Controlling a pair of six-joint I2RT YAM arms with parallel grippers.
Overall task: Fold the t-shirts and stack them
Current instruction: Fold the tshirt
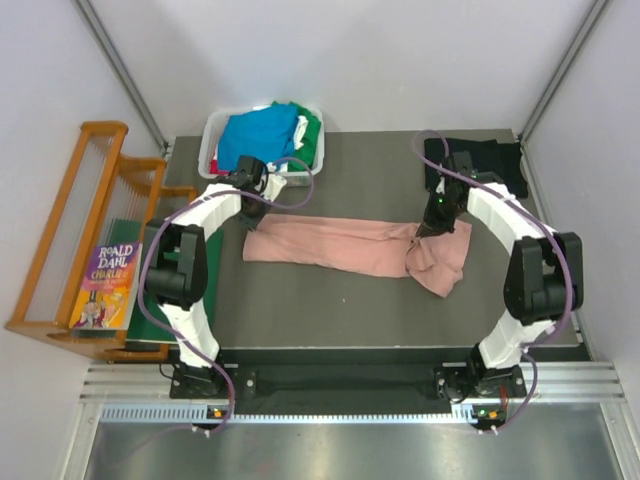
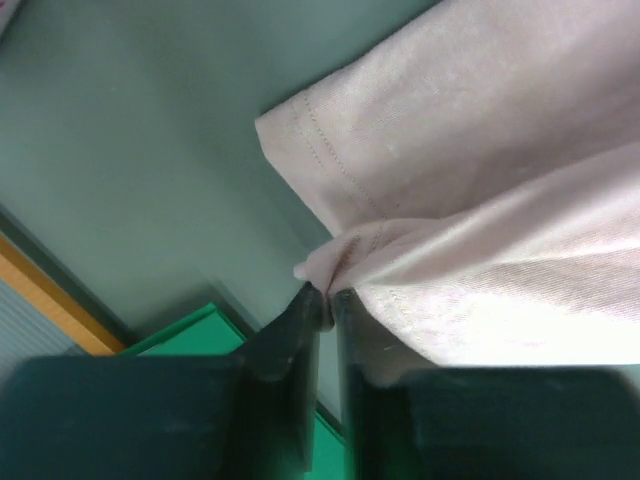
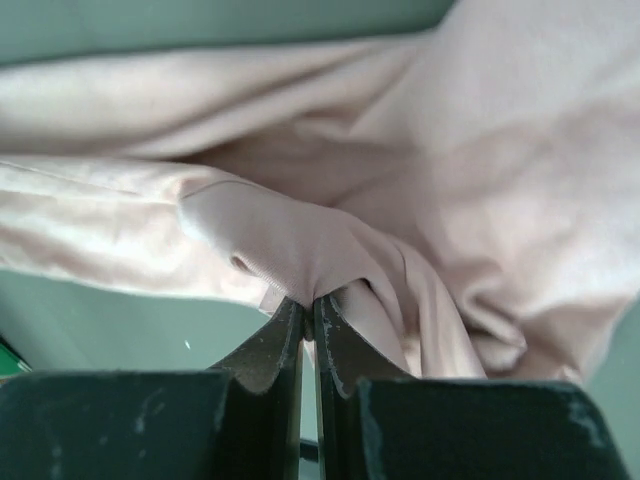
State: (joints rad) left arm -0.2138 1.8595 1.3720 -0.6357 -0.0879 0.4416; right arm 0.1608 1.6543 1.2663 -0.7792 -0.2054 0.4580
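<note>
A dusty-pink t-shirt lies stretched in a long band across the middle of the table, bunched at its right end. My left gripper is at the shirt's left end. In the left wrist view its tips stand a narrow slit apart, pinching a puckered corner of the pink hem. My right gripper is shut on a fold of the pink cloth near the bunched right end, its tips pressed together. A black t-shirt lies at the back right.
A white basket at the back left holds blue and green shirts. Left of the table stand a wooden rack, a book and a green board. The table's left edge is close to my left gripper.
</note>
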